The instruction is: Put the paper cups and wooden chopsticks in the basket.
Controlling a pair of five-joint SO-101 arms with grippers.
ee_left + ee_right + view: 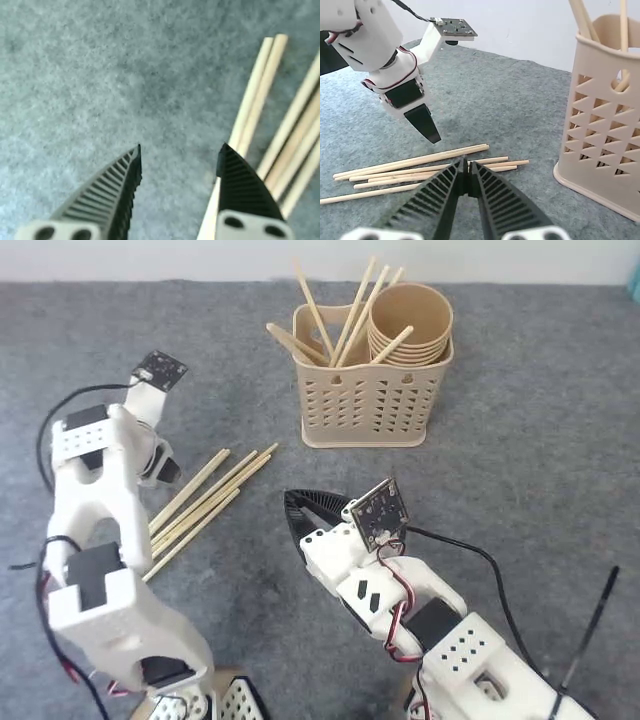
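Half the job looks done: the basket (368, 400) on the grey mat (530, 470) already holds the paper cups (412, 320) and several chopsticks (352, 312). The loose chopsticks (203, 502) lie close to it. The left gripper (181, 146) hangs spread over their ends and should next close on one. The right gripper (468, 167), clenched on nothing, sits between bundle and basket, perhaps obstructing.

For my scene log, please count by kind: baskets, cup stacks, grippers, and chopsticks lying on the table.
Basket: 1
Cup stack: 1
Grippers: 2, left gripper and right gripper
Chopsticks on the table: about 6, overlapping
Total: about 10
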